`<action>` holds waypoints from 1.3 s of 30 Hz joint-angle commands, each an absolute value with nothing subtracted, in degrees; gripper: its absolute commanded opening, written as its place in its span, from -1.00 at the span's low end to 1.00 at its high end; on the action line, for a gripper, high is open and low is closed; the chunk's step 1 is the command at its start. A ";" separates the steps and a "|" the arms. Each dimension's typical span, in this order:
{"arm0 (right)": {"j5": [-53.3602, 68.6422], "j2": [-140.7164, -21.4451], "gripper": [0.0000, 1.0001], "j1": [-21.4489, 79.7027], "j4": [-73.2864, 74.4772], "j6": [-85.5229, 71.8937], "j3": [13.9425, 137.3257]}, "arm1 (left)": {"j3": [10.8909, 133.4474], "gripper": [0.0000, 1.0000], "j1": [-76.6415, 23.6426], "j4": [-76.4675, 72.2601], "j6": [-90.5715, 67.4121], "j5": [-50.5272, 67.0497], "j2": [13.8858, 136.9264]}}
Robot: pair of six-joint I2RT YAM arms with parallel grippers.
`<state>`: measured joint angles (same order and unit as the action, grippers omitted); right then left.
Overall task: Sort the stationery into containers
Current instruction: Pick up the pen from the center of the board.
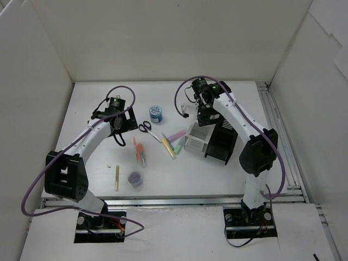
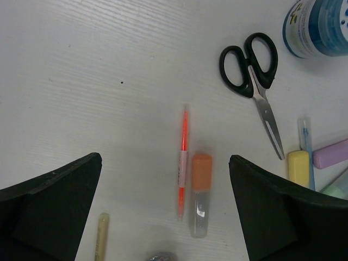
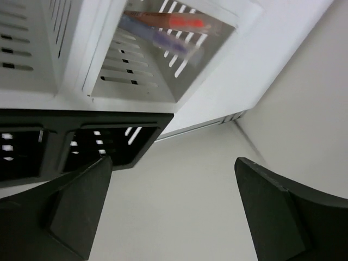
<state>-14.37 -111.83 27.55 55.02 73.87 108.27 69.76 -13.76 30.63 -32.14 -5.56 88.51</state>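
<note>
Wide-open L gripper above orange pen. Spread, empty R gripper over white organizer w/ pens inside.

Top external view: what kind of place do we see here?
Probably a robot test cell: a white table walled by plain panels, two arms bolted at its near edge, scissors and pens laid out for sorting.

The worktop looks matt white with fine grain. The scissors have glossy black plastic handles and bare metal blades. The fingers of my left hand look matt black, slightly rough.
</note>
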 commanded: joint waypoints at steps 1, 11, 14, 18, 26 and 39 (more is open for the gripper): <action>-14.77 -102.60 0.96 28.39 54.06 69.97 110.04 | 71.37 0.99 -14.50 28.65 -32.60 -4.13 89.20; -8.01 -68.49 0.96 25.84 -12.02 29.21 70.63 | 72.16 0.74 -15.82 29.26 -38.22 -5.36 96.59; -8.52 -63.55 0.96 25.49 -16.35 20.50 65.32 | 72.42 0.61 -15.82 28.83 -39.28 -5.10 98.52; -14.66 -63.54 0.96 25.05 -9.76 11.45 65.83 | 72.51 0.44 -15.82 28.56 -41.30 -4.04 101.59; -18.02 -63.02 0.96 24.26 -7.91 2.91 60.39 | 72.95 -0.16 -15.82 27.69 -43.24 -1.93 105.82; -0.45 -63.36 0.96 22.76 -7.99 -6.25 59.33 | 74.35 -1.00 -15.29 26.81 -41.14 -5.71 100.65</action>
